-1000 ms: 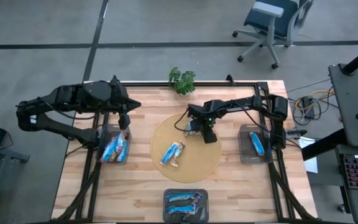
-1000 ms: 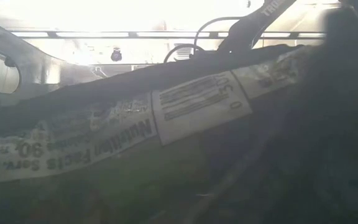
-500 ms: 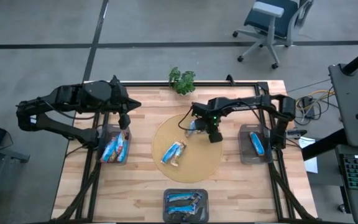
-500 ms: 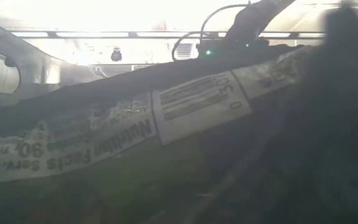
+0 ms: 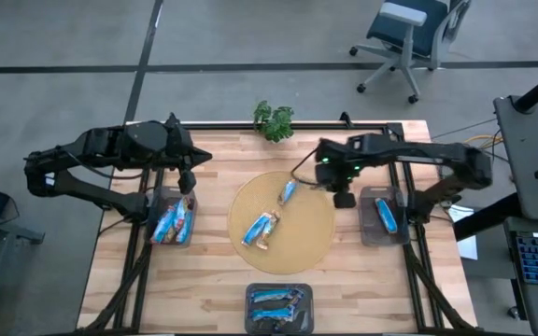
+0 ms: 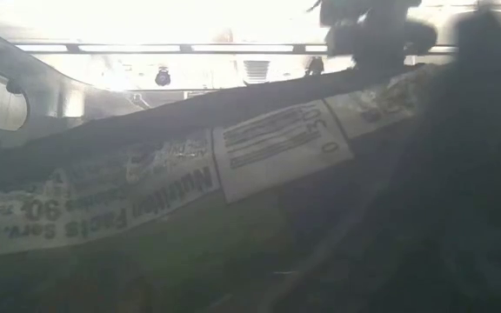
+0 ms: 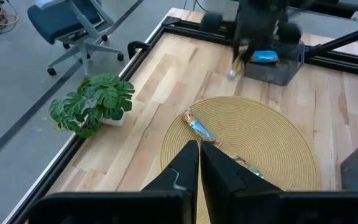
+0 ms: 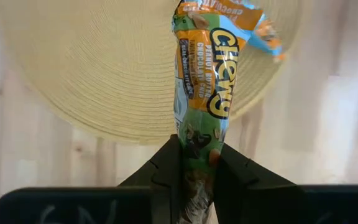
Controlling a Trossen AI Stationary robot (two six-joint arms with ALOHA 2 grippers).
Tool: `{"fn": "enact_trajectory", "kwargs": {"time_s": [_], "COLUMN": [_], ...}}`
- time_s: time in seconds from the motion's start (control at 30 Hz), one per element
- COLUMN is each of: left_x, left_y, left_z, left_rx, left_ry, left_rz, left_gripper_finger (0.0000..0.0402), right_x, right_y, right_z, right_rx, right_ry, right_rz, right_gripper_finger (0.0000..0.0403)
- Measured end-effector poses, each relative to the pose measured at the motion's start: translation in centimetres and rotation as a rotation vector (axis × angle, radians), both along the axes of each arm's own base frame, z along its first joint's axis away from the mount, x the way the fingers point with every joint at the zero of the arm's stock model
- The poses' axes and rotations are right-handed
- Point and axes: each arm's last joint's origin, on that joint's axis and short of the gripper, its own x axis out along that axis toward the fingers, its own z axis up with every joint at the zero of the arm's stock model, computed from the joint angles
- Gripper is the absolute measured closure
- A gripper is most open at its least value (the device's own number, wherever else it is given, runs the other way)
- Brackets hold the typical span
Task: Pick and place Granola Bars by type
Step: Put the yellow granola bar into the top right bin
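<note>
A green-and-orange foil-wrapped granola bar (image 8: 205,93), printed "CHEWY" in yellow with "peanut butter chocolate" above, hangs pinched by one end in the right gripper (image 8: 196,163), its long axis running straight out from the fingertips. It hovers over the round woven straw mat's (image 5: 316,245) right edge, just beside the grey bin (image 5: 372,230) at the wooden table's right edge. The left gripper (image 7: 199,163), pressed together and empty, waits above the left-edge bin (image 5: 156,199).

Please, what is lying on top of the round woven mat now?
On the round woven straw mat lie one blue-wrapped bar near its far edge and a small cluster of bars nearer the middle. How many bars the cluster holds cannot be told; one may cover another.
</note>
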Motion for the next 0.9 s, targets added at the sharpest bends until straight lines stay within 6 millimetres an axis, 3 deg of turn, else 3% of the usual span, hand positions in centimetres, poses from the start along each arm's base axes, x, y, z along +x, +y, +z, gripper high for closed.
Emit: {"fn": "enact_trajectory", "kwargs": {"time_s": [0.2, 0.4, 0.6, 0.9], "left_x": [0.0, 0.0, 0.0, 0.0], "left_y": [0.0, 0.0, 0.0, 0.0], "left_z": [0.0, 0.0, 0.0, 0.0], "left_rx": [0.0, 0.0, -0.009, -0.021], "left_ry": [0.0, 0.0, -0.003, -0.008], "left_rz": [0.0, 0.0, 0.005, 0.013], "left_gripper_finger": [0.0401, 0.0401, 0.0401, 0.0401], "right_x": [-3.8, -6.9, -8.4, -9.2], "right_y": [1.4, 2.7, 3.4, 3.6], "right_z": [3.7, 5.3, 5.6, 4.2], "right_rx": [0.005, 0.031, 0.054, 0.103], "right_ry": [-0.084, -0.069, -0.006, 0.128], "right_rz": [-0.062, -0.1, -0.133, -0.311], "right_gripper_finger": [0.0347, 0.0347, 0.0347, 0.0347]}}
